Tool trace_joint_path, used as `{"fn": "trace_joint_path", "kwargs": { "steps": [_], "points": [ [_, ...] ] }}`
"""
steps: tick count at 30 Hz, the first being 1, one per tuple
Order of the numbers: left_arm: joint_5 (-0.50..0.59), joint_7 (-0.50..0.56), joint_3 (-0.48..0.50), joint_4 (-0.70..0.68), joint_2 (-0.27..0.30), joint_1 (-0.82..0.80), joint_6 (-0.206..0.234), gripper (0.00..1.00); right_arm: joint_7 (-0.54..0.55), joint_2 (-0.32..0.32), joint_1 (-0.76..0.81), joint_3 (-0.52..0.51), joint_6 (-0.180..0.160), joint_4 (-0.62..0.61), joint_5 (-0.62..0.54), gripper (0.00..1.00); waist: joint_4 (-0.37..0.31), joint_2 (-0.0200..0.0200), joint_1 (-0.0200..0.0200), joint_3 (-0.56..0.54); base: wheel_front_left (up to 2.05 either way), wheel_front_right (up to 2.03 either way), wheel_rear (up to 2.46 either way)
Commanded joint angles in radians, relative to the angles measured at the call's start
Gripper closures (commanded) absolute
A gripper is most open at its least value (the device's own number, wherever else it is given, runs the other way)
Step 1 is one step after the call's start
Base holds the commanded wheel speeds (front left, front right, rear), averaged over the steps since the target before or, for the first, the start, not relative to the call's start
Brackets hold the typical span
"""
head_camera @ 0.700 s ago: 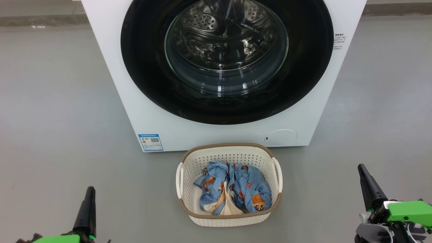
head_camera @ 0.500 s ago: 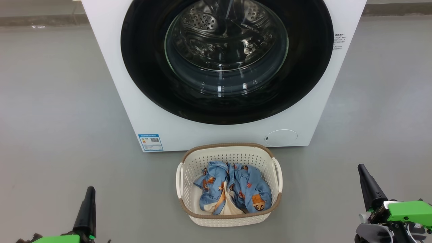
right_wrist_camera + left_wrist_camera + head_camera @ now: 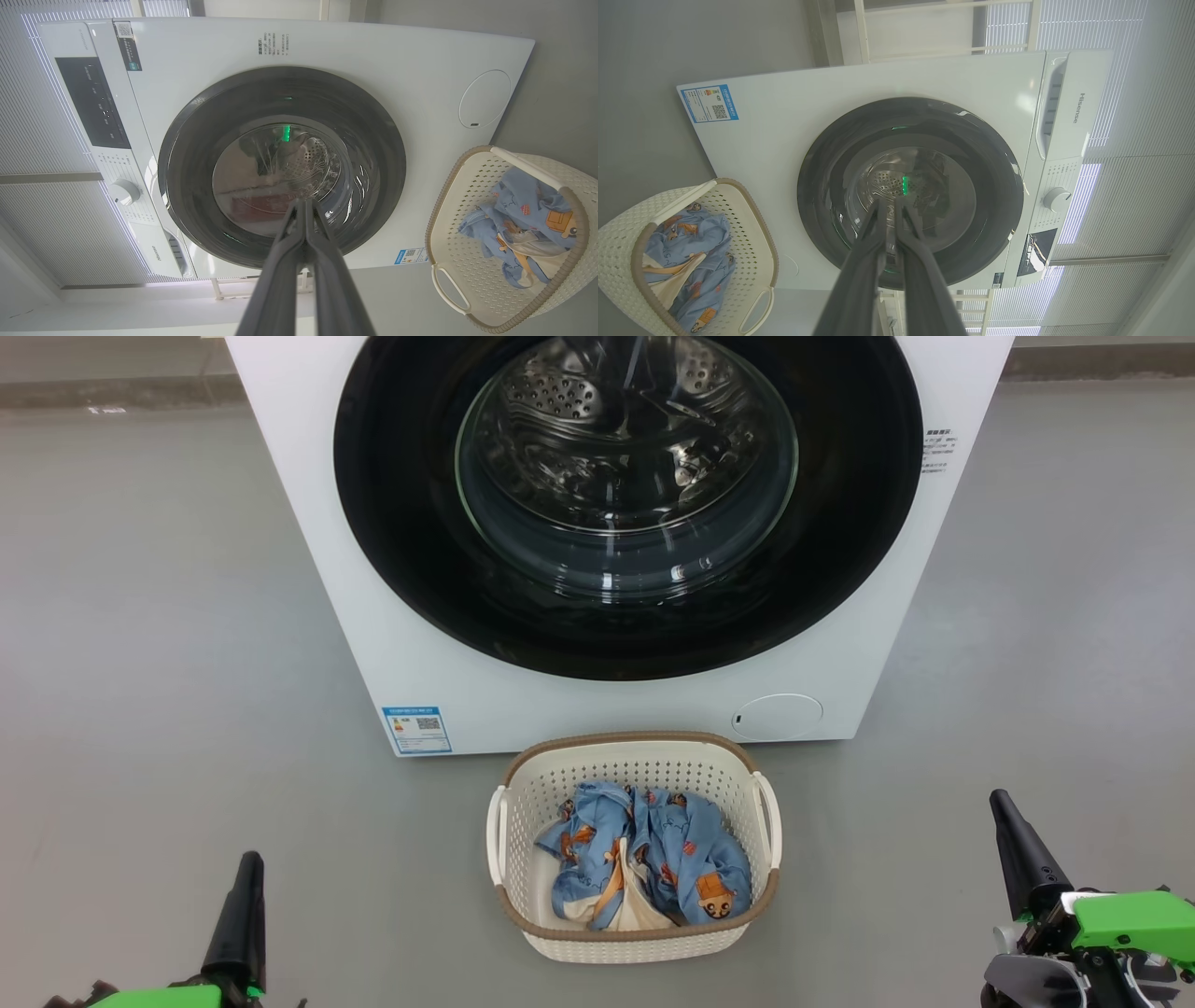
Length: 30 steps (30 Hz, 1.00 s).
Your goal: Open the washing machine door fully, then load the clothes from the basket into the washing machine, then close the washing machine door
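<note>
Head view: door (image 3: 401, 523) is shut, flush on the washer (image 3: 308, 569) front. Basket (image 3: 635, 933) sits on the floor just in front of the washer, below the door, with the clothes (image 3: 672, 859) bunched inside. Left gripper (image 3: 249, 863) and right gripper (image 3: 1002, 803) hang well short of the washer, out past its left and right sides, both jaws closed and empty.

Blue bear-print clothes (image 3: 653, 859), cream basket (image 3: 635, 770)

The washing machine door (image 3: 627, 504) is glossy black with clear glass over a perforated steel drum (image 3: 607, 401). Just before the washing machine (image 3: 308, 523), soft printed clothes (image 3: 644, 863) fill the perforated plastic basket (image 3: 635, 770).
</note>
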Motion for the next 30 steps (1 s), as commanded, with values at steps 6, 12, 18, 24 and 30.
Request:
{"fn": "trace_joint_path", "kwargs": {
  "steps": [6, 12, 18, 24, 30],
  "points": [
    [0.000, -0.001, -0.002, 0.009, -0.001, 0.006, 0.000, 0.00, 0.000, 0.003, 0.006, 0.001, 0.000, 0.011, 0.000, 0.00, 0.000, -0.0001, 0.0000, 0.000, 0.00, 0.00, 0.00],
    [-0.001, -0.006, -0.003, 0.031, -0.007, 0.025, 0.000, 0.00, -0.010, 0.014, 0.024, 0.010, 0.000, 0.036, -0.001, 0.00, 0.000, -0.0001, 0.0005, 0.000, 0.00, 0.00, 0.00],
    [0.002, -0.014, 0.000, 0.020, -0.005, 0.018, 0.000, 0.00, -0.029, 0.013, 0.015, 0.021, 0.000, 0.024, 0.002, 0.00, 0.001, -0.0001, 0.0008, -0.001, 0.00, 0.00, 0.00],
    [0.010, -0.023, 0.000, 0.006, -0.003, 0.011, 0.000, 0.00, -0.046, 0.012, 0.005, 0.039, 0.001, 0.010, 0.005, 0.00, 0.001, -0.0001, 0.0001, 0.001, 0.00, 0.00, 0.00],
    [0.033, -0.039, -0.005, -0.013, 0.007, 0.005, 0.000, 0.00, -0.064, 0.011, -0.005, 0.056, 0.001, -0.006, -0.003, 0.00, 0.002, -0.0001, 0.0001, 0.001, 0.00, 0.00, 0.00]
  ]
}}
